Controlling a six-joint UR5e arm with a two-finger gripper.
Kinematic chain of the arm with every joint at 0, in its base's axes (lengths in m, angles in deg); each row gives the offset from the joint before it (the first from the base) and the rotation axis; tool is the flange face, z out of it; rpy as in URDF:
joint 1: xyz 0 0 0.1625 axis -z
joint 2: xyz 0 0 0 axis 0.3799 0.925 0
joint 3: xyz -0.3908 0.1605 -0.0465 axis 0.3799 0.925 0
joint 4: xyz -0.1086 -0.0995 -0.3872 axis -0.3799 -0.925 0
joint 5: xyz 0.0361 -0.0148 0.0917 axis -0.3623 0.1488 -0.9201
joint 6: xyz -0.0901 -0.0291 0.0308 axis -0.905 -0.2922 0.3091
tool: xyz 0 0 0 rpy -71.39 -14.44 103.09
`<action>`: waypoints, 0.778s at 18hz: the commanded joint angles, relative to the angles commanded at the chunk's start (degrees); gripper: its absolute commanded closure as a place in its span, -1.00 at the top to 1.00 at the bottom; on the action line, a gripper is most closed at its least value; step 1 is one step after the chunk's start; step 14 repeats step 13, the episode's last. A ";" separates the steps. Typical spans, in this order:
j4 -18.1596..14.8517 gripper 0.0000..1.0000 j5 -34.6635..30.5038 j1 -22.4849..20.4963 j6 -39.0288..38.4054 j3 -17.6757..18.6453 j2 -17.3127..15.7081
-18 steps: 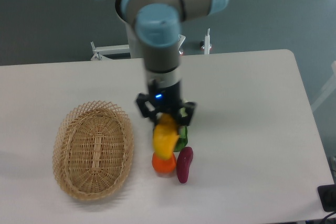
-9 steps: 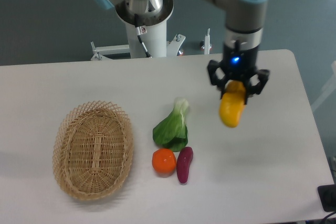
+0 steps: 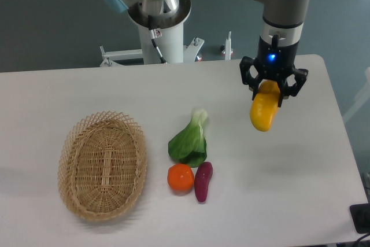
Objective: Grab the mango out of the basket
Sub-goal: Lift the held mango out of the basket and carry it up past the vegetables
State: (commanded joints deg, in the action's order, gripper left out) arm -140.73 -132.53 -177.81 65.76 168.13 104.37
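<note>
We saw the white bench [image 3: 87, 91] first, because it was the biggest thing, and on its left side sat the basket [image 3: 69, 169], which had nothing in it that we could see. Near the middle of the bench lay a leafy green vegetable [image 3: 189, 141], with a round orange fruit [image 3: 180, 177] just below it and a small purple vegetable [image 3: 202, 181] touching close beside the fruit. Far over on the right, well apart from the basket, the fingers [image 3: 273, 88] were closed on the top end of the mango [image 3: 265, 111]. The mango hung down from them, with its long side going almost straight up and down and its free end pointing at the bench. It looked to us like it was up in the air and not touching the bench, but we could not be fully sure from this one view. We thought the picking up was done, since the mango was out of the basket. We thought any next move would depend on that hanging end, which was the lowest part and would meet the bench first.
</note>
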 joint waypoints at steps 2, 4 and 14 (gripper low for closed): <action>0.00 -0.01 -0.09 -0.17 0.00 0.35 -0.09; 0.00 -0.01 -0.09 0.00 0.00 0.44 -0.18; 0.18 -0.01 0.09 0.00 0.17 0.61 -0.09</action>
